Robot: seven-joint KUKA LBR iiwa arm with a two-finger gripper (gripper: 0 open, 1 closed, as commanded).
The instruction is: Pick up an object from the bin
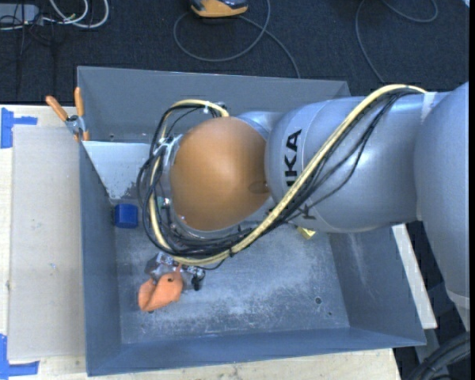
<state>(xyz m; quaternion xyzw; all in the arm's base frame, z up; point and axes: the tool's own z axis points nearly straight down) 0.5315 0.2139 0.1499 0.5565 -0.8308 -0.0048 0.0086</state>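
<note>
One arm bends in from the right, wrist pointing down, orange-fingered pincer over the near-left floor of the bin; whether it is spread, I cannot tell.

cam: single | above bin, tilted down | close | arm enters from right

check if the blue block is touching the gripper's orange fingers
No, the blue block lies by the left wall of the bin, apart from the gripper's orange fingers lower down.
</note>
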